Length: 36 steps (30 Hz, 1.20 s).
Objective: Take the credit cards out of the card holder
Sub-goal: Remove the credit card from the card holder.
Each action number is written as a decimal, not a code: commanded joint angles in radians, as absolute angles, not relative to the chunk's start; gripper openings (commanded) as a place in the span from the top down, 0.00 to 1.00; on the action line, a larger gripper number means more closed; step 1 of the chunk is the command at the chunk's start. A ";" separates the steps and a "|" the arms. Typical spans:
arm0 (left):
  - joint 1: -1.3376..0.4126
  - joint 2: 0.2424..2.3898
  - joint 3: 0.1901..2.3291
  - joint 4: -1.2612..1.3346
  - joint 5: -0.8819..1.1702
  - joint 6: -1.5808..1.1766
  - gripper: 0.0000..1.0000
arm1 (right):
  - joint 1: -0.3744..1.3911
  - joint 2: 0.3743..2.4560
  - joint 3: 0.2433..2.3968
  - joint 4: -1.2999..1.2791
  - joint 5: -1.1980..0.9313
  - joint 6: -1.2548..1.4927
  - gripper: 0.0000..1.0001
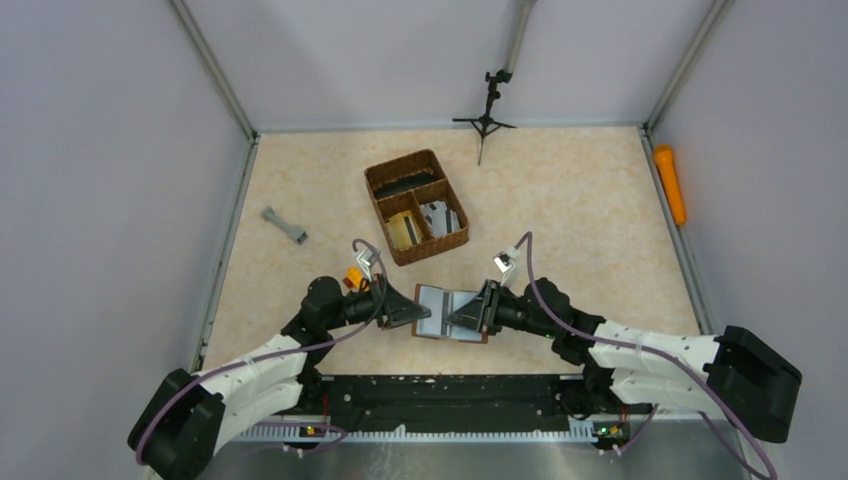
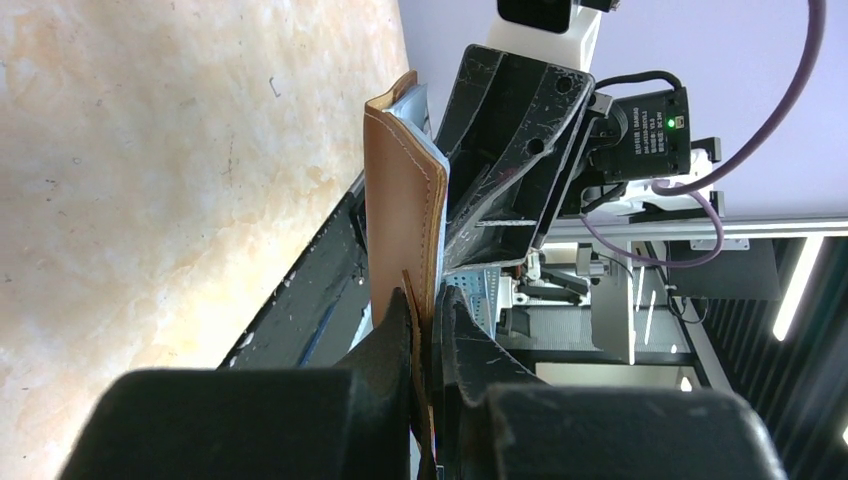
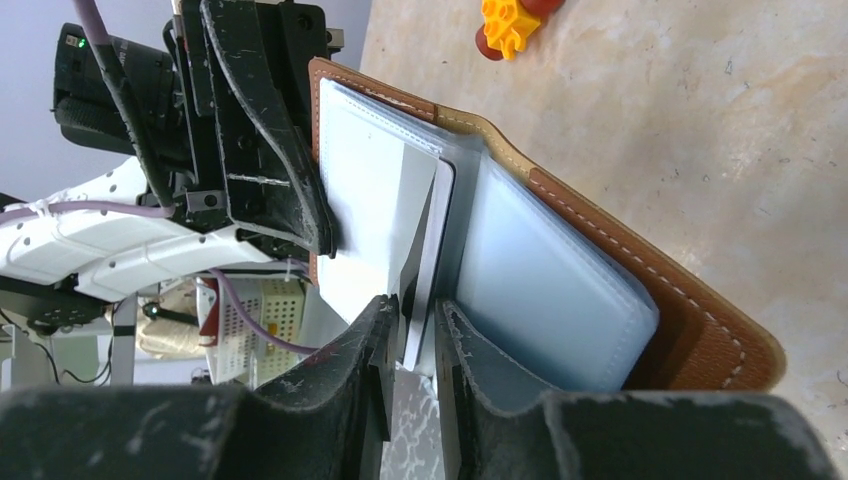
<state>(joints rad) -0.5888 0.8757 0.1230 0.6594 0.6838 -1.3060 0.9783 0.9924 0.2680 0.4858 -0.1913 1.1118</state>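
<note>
The brown leather card holder (image 1: 440,305) is held open near the front edge, with its pale plastic sleeves facing up. My left gripper (image 1: 415,312) is shut on the holder's left leather edge (image 2: 405,200), which stands pinched between the fingers (image 2: 432,300). My right gripper (image 1: 462,315) reaches in from the right. Its fingers (image 3: 415,305) straddle the edge of a thin grey-silver credit card (image 3: 432,250) that sticks out of a middle sleeve. A small gap shows beside the card, so the jaws are slightly open. The brown cover (image 3: 700,340) is held up off the table.
A brown woven compartment basket (image 1: 416,205) stands behind the holder. A yellow-orange toy (image 1: 354,277) sits just behind my left wrist. Further off are a grey tool (image 1: 284,226) at the left, a small tripod (image 1: 485,115) at the back, and an orange cylinder (image 1: 669,183) along the right wall.
</note>
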 commanded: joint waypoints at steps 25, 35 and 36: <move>-0.603 0.807 0.101 0.778 0.633 -1.304 0.85 | 0.914 0.872 0.237 0.450 -0.225 1.134 1.00; -0.601 0.788 0.097 0.760 0.614 -1.302 0.98 | 0.896 0.850 0.226 0.441 -0.236 1.135 1.00; -0.601 0.789 0.098 0.762 0.615 -1.302 0.99 | 0.897 0.851 0.224 0.444 -0.237 1.135 1.00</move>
